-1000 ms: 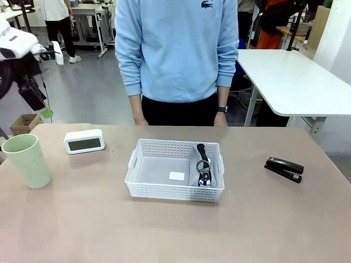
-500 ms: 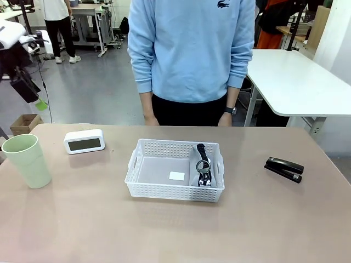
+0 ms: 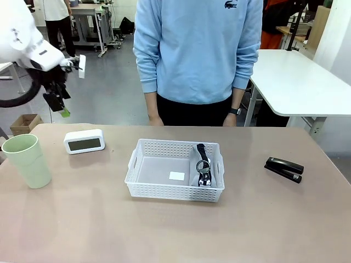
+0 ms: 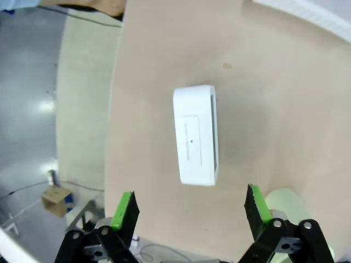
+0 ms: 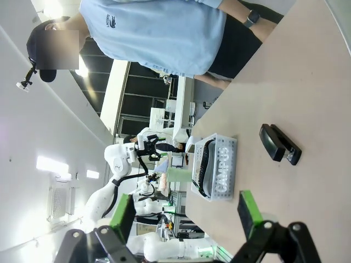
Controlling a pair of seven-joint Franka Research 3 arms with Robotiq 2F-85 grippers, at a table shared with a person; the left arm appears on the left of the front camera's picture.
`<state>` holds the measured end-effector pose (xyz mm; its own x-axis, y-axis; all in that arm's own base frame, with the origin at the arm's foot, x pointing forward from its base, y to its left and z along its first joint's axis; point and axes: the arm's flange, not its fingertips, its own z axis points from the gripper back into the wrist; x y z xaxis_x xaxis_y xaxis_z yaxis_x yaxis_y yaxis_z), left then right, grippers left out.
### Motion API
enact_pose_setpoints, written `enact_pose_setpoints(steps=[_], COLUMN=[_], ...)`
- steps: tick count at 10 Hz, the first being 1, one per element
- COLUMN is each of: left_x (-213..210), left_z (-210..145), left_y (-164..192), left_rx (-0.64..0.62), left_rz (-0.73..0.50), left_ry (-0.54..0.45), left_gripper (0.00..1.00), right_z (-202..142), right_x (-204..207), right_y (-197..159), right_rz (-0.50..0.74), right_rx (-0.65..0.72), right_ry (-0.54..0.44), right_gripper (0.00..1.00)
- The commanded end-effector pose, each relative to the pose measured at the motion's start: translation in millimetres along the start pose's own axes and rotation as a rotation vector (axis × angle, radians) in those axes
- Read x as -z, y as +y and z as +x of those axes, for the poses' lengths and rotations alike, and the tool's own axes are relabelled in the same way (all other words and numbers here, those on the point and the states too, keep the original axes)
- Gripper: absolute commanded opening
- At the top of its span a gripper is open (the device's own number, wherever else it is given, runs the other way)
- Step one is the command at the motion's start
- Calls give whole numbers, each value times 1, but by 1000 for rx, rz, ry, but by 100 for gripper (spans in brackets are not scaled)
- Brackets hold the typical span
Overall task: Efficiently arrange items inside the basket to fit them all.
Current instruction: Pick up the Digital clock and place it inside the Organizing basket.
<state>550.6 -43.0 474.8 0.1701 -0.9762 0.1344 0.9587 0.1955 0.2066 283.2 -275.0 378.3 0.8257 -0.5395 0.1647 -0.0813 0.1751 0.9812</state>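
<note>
The white lattice basket (image 3: pixel 143 186) stands mid-table, also in the right wrist view (image 5: pixel 226 167). A wristwatch with a black strap lies against the basket's right wall, beside a small white square (image 3: pixel 176 176) on its floor. On the table's left lies a white rectangular block (image 3: pixel 84 141) with a dark face, and a pale green cup (image 3: pixel 27 160) stands nearer the edge. To the right lies the black stapler (image 3: pixel 284 169) (image 5: pixel 279 143). My left gripper (image 3: pixel 57 105) hangs open high above the block (image 4: pixel 197 134), which lies ahead of its green-padded fingers (image 4: pixel 191 205). My right gripper (image 5: pixel 186 211) is open and empty.
A person in a light blue sweatshirt (image 3: pixel 197 49) stands at the far edge, hands hanging by the table. The pale cup (image 4: pixel 282 198) sits just behind one left finger. A white table (image 3: pixel 296 82) stands beyond on the right. Bare tabletop surrounds the basket.
My left arm has swung in from the far left, towards the spot above the white block. The person has shifted a little to the right. Nothing on the table has moved.
</note>
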Motion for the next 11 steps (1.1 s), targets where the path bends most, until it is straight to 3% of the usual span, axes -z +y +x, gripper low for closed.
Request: enact_pose_setpoints(steps=[1,7,11], left_x=[12,85,105], left_z=[0,6,12], left_y=[7,2,16], left_rx=[20,41,0], left_rz=[-49,-177,-105], left_ry=[38,71,98], left_gripper=[100,100,100], right_z=[-2,-2,-2], right_x=[-2,-2,-2], right_y=[5,5,5], right_rz=[-2,-2,-2], right_rx=[9,9,9], right_ry=[11,11,11], right_gripper=[100,100,100])
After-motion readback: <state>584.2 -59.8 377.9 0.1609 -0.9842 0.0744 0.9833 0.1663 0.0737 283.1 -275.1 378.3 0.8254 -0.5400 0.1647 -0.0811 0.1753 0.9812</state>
